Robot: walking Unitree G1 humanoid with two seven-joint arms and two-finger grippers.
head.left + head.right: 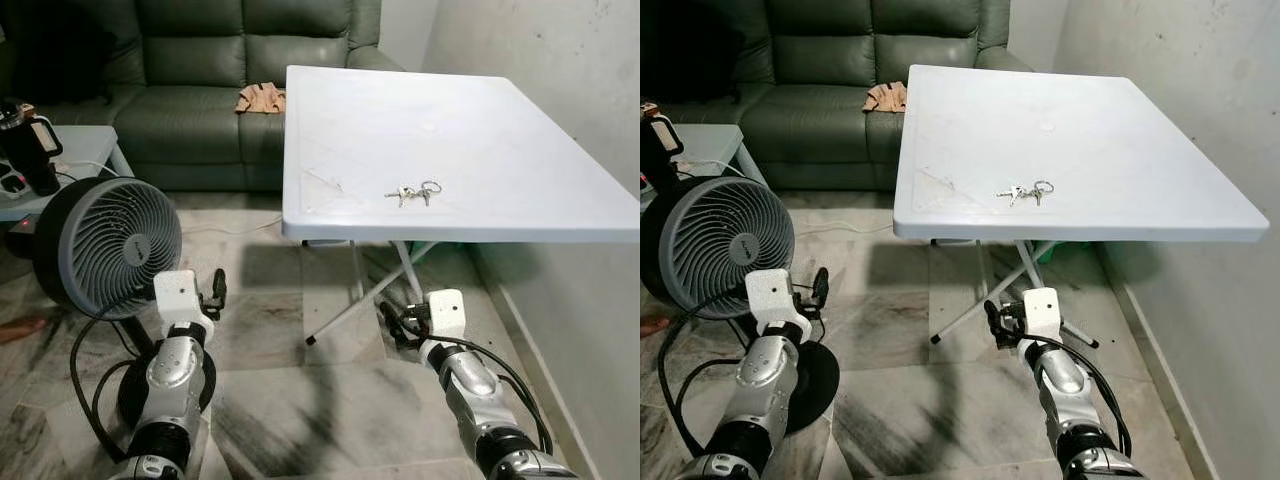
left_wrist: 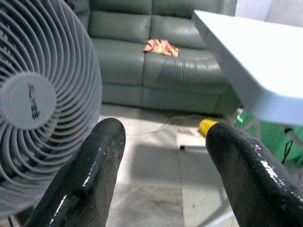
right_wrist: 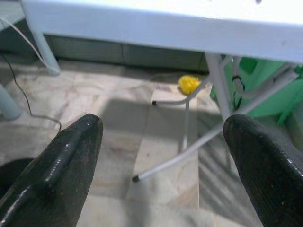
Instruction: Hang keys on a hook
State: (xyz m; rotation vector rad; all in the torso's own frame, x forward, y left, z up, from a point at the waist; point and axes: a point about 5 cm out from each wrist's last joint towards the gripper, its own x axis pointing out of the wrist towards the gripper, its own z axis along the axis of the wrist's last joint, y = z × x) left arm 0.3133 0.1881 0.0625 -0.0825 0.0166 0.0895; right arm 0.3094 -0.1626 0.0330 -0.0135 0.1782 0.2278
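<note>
A bunch of keys on a ring lies flat on the white folding table, right of centre in the head views, near the table's front edge. The table occupies the upper right of the frame, and its crossed metal legs are visible beneath the front edge.

The left gripper is held low at the lower left of the head view, just above table height, with its fingers spread apart and nothing between them. It points past a grey floor fan, which stands on the marbled tile floor at the left of the frame. The arm's black cable loops beside it.

The right gripper is held low at the lower right, in front of the table's front edge, about level with the keys. Its fingers are also spread wide and hold nothing. Past them, a yellow object lies on the floor under the table, with something green behind the legs.

A dark green sofa runs across the top of the frame, with a tan cloth on its seat. At the upper left, a black tumbler stands on a pale side table.
</note>
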